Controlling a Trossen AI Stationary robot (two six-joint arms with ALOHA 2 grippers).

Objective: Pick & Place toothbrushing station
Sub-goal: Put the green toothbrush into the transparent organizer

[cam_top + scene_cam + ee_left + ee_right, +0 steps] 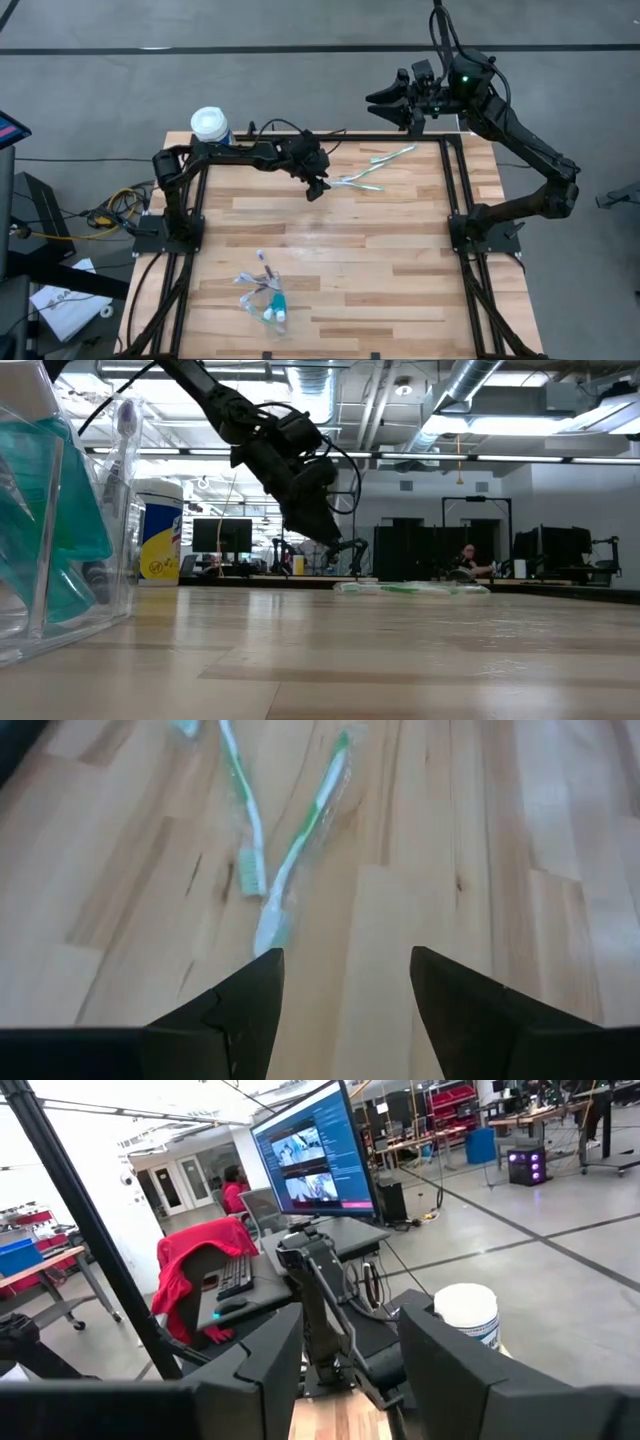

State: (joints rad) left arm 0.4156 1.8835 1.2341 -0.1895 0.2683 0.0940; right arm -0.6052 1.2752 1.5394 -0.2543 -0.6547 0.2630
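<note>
Three pale green and white toothbrushes (372,168) in clear wrappers lie flat on the table at its far middle; they also show in the left wrist view (290,840) and the low view (410,588). My left gripper (317,187) hangs open and empty just left of them, a little above the wood; in its wrist view (345,970) the brushes lie just ahead of the fingertips. The see-through holder (262,296) with teal-and-white tubes rests on the table near the front edge, close to the low camera (50,530). My right gripper (385,100) waits open, raised beyond the far edge.
A white-lidded canister with a yellow label (210,125) stands at the table's far left corner, also in the low view (160,545). Black frame rails (455,200) run along the table's sides. Bare wood (400,270) lies between the brushes and the holder.
</note>
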